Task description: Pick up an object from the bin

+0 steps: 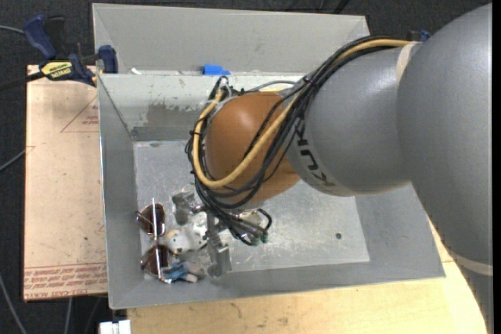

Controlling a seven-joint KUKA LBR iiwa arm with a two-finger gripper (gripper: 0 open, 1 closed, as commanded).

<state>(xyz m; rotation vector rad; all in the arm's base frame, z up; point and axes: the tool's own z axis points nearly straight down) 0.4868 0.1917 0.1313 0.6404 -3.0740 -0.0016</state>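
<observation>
My gripper (202,233) is low in the bin's front left corner, under the arm's orange cover. Its two grey fingers (218,259) stand apart, so it is open. A small white thing (178,240) lies just left of the gap between them; I cannot tell whether they touch it. Further left, by the bin's left wall, lies a pair of sunglasses (152,219) with brown lenses. A small blue piece (185,274) sits at the front edge, beside the lower lens.
A small blue thing (213,70) sits at the bin's back wall. The arm and its cables cover the middle of the bin. Bare grey floor shows on the right side and near the back left.
</observation>
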